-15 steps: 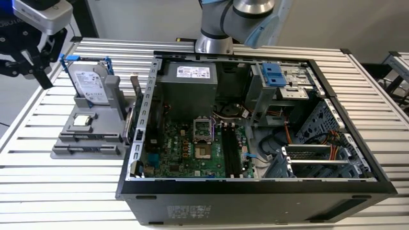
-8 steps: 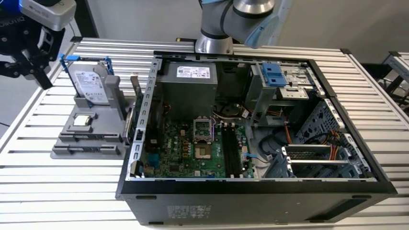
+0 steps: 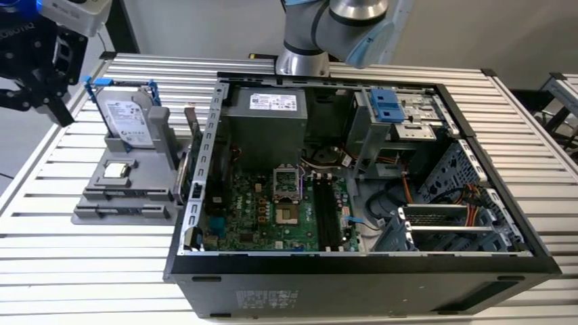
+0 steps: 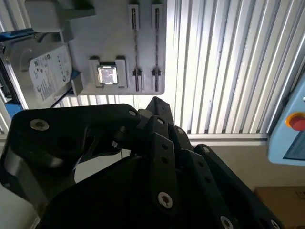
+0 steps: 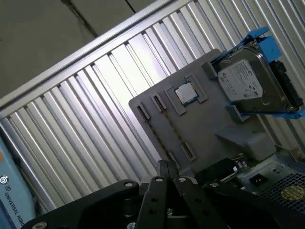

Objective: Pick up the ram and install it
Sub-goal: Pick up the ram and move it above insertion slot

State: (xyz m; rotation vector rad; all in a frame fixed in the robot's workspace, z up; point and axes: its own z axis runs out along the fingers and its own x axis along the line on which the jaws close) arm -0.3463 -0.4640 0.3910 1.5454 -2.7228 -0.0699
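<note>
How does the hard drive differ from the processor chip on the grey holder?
The hard drive stands propped upright in a blue bracket; the processor chip lies flat in a recess. The hard drive is larger and white-labelled; the processor chip is small, square, silver. Both sit on the grey holder.

Table: a metal top of parallel pale slats [image 3: 91,250] lies below my jaws, in sound order, in both wrist views [image 4: 214,67] [image 5: 86,124].

Table edge: a straight rail [image 4: 228,139] passes close under my jaws.

Floor: past that rail, plain and pale [image 4: 228,162]; in the first wrist view it is grey with a dark seam line [image 5: 47,28].

Box: brown cardboard [image 4: 281,205] on the floor, apart from my jaws.

Wall: plain grey [image 3: 199,27], beyond my jaws toward the exterior view's right.

Second table: slatted [image 3: 564,88], well apart from my jaws at the exterior view's right.

Light: strong glare on the slats [image 5: 119,81] ahead of my jaws.
</note>
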